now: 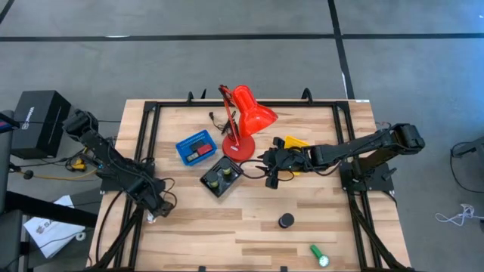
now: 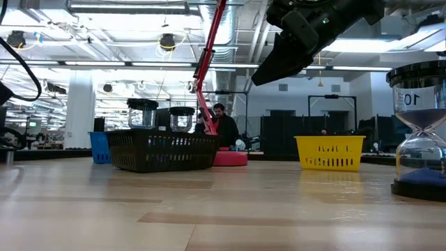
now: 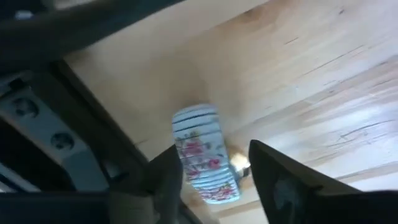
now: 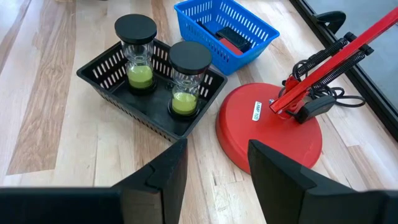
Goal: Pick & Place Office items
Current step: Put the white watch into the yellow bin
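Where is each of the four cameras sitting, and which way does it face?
High: overhead, looking down; both arms show, black tray central.
Low: table height, facing the room; one arm overhead, hourglass nearby.
Left wrist: left gripper around a small striped item on wood.
Right wrist: right gripper facing tray and red lamp base.
Shared: tray, lamp.

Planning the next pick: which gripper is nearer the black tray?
Right. The right gripper hovers just beside the black tray; the left gripper is farther off, near the table's left edge.
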